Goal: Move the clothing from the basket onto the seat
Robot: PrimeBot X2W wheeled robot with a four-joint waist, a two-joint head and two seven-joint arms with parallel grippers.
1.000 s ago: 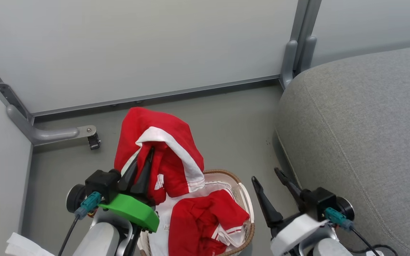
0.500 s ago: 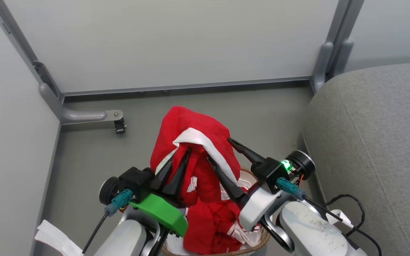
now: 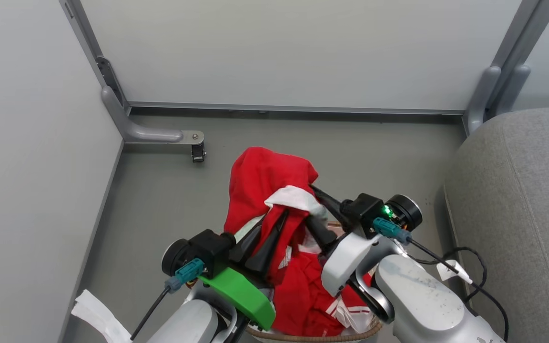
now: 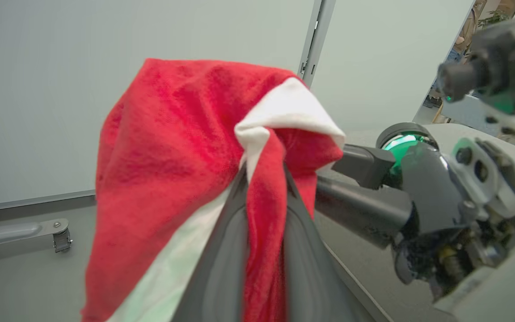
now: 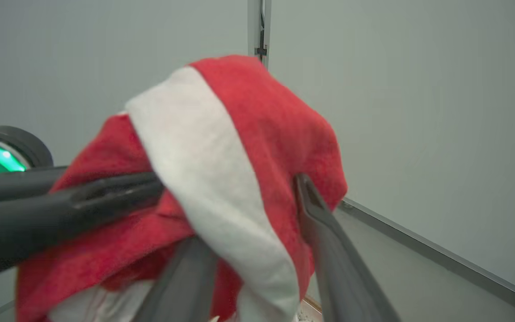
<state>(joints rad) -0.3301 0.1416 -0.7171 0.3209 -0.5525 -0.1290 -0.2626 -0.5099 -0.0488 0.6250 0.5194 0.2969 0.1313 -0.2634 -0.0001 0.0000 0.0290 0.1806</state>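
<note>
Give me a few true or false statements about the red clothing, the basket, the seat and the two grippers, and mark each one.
1. The left gripper pinches the clothing between its fingers. True.
2. The clothing lies spread out on the seat. False: it is held up over the basket, off the seat.
3. The right gripper has one finger on each side of the clothing's white band. True.
4. The basket stands on the seat. False: it stands on the floor, to the left of the seat.
</note>
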